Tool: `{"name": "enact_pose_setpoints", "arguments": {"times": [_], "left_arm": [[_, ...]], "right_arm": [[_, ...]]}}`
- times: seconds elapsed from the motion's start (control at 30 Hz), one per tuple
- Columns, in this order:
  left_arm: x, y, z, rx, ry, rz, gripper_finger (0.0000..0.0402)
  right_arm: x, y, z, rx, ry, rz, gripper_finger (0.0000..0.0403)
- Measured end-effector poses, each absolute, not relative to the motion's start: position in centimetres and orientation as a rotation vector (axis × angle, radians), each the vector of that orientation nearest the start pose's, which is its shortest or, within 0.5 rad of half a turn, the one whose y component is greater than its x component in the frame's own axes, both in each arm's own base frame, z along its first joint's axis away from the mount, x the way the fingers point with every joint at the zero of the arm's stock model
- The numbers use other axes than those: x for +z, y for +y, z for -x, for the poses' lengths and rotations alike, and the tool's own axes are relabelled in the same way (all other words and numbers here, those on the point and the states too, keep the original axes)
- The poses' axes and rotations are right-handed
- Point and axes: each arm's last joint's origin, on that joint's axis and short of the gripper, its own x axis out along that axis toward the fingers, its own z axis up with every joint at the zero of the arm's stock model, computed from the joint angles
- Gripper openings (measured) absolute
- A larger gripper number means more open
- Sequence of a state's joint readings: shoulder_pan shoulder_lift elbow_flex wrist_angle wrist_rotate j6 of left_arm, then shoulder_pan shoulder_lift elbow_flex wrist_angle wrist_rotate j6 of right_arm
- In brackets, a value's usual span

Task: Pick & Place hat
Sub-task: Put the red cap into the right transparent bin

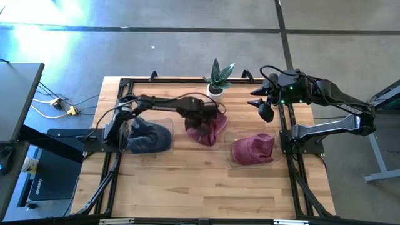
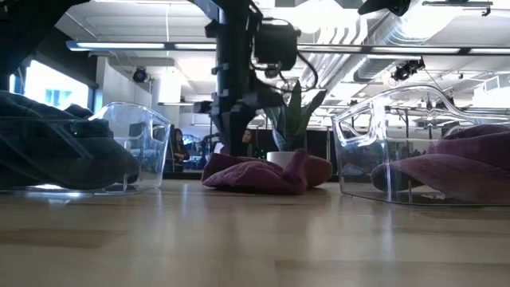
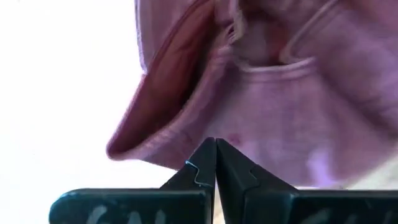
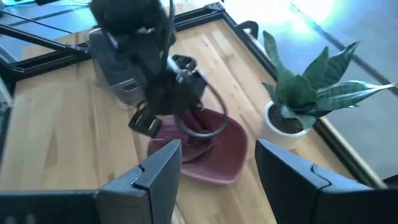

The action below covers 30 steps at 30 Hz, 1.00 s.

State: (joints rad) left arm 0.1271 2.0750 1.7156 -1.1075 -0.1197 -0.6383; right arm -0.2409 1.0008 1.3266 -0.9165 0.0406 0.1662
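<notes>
Partly hidden: left gripper [image 3: 216,163] behind hat [image 3: 273,99]

potted plant [image 1: 217,80] on wooden table [image 1: 187,181]

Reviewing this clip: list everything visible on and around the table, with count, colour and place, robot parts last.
Loose hat: one, maroon, table centre, under the left pincer.
Binned maroon hat: one, in the clear bin on the right.
Dark hat: one, navy, in the clear bin on the left.
Potted plant: one, green in a white pot, back edge.
Table: one, light wood.
Left pincer: shut, at the loose hat.
Right pincer: open, raised at the right rear.
</notes>
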Motion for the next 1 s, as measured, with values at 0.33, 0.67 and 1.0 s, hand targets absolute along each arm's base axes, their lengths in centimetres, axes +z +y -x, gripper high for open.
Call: {"name": "enact_pose_setpoints", "arguments": {"times": [0.33, 0.67, 1.0], "left_arm": [[25.2, -0.1, -39.8, 0.168, 1.340, 0.044, 0.0005], [21.5, -4.0, -43.2, -0.194, 1.227, -0.104, 0.0094], [17.0, -4.0, -43.4, 0.006, 1.397, -0.310, 0.0222]], "right_arm": [[40.5, -3.9, -16.5, -0.277, 0.592, -0.249, 0.0200], [40.5, -3.7, -16.5, -0.283, 0.594, -0.262, 0.0201], [40.5, -3.7, -16.5, -0.281, 0.593, -0.267, 0.0201]]}}
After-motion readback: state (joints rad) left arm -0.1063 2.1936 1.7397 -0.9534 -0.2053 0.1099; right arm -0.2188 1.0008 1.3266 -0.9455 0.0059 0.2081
